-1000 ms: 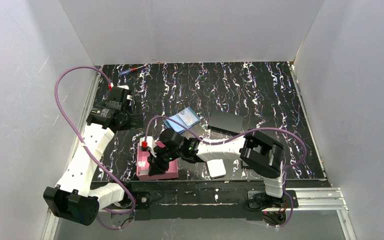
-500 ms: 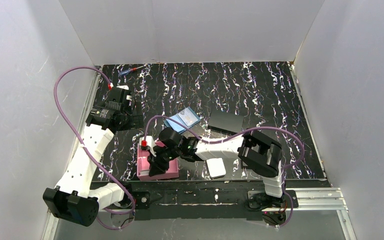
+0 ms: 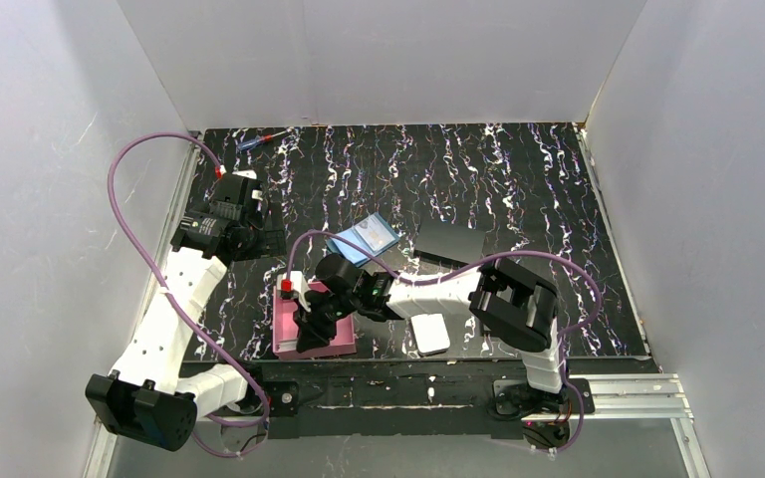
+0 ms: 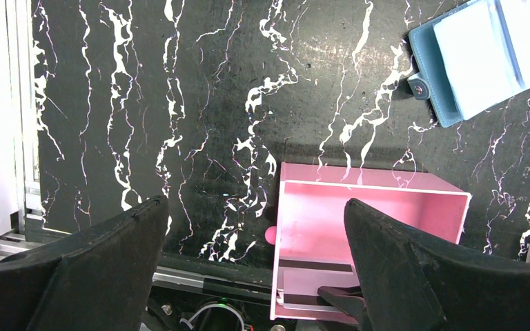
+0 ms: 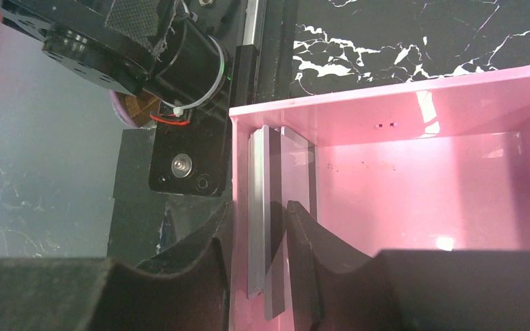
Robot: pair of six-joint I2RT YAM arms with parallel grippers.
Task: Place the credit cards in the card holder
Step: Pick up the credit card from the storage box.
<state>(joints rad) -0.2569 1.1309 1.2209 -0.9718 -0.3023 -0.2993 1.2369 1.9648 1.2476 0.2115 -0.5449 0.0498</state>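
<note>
The right gripper (image 5: pixel 259 207) was dipped at the near left corner of a pink tray (image 5: pixel 400 103). Its jaws stood a narrow gap apart around the credit cards (image 5: pixel 259 172). One finger (image 5: pixel 302 255) touched the stack from inside the tray, and the other sat at the tray's outer wall. Whether they were pressing the stack could not be told. The cards stood on edge, stacked flat against that wall. The left gripper (image 4: pixel 255 207) hung over the black marbled tabletop (image 3: pixel 518 179) left of the tray, jaws spread wide and holding nothing. The card holder (image 3: pixel 364 239), teal-blue, lay open on the tabletop just beyond the tray. A white block (image 3: pixel 428 334) lay to the tray's right.
</note>
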